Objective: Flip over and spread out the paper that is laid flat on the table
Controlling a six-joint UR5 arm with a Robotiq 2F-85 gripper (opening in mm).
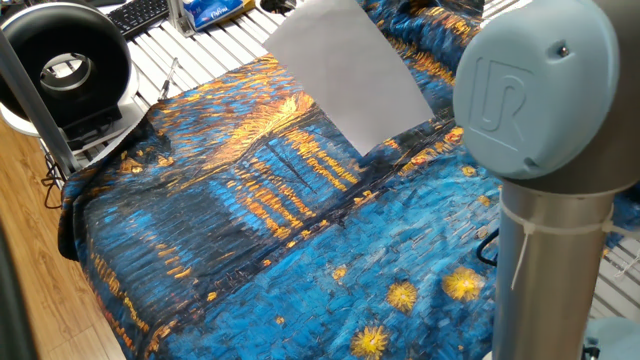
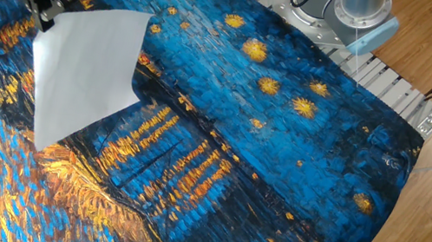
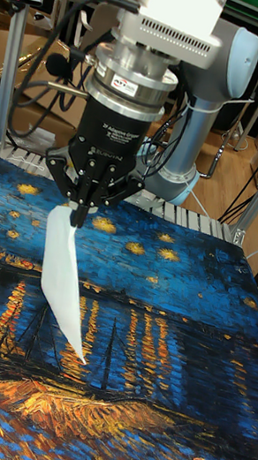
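Paper (image 3: 62, 279): hanging straight down from the fingers (image 3: 78, 210), lifted up off the worktop (image 2: 281, 150), with only the lowest tip reaching down near it. Touching or not, hard to tell.

Pinching shut on one top corner of the sheet, with nothing else in between.

Looking very light, thin and floppy. Probably bending and swinging easily, slipping out of a weak pinch, and creasing or tearing under a rough pull. Taking hold right at a corner or edge, as now, seeming best: letting the far end land first below the fingers, then laying the rest down flat.

Showing no words or marks on the white sides in view. Reading "UR" on the big grey arm joint (image 1: 500, 95), well away from the fingers. Spotting a small red and white label (image 3: 123, 84) just above the fingers, too tiny to read.
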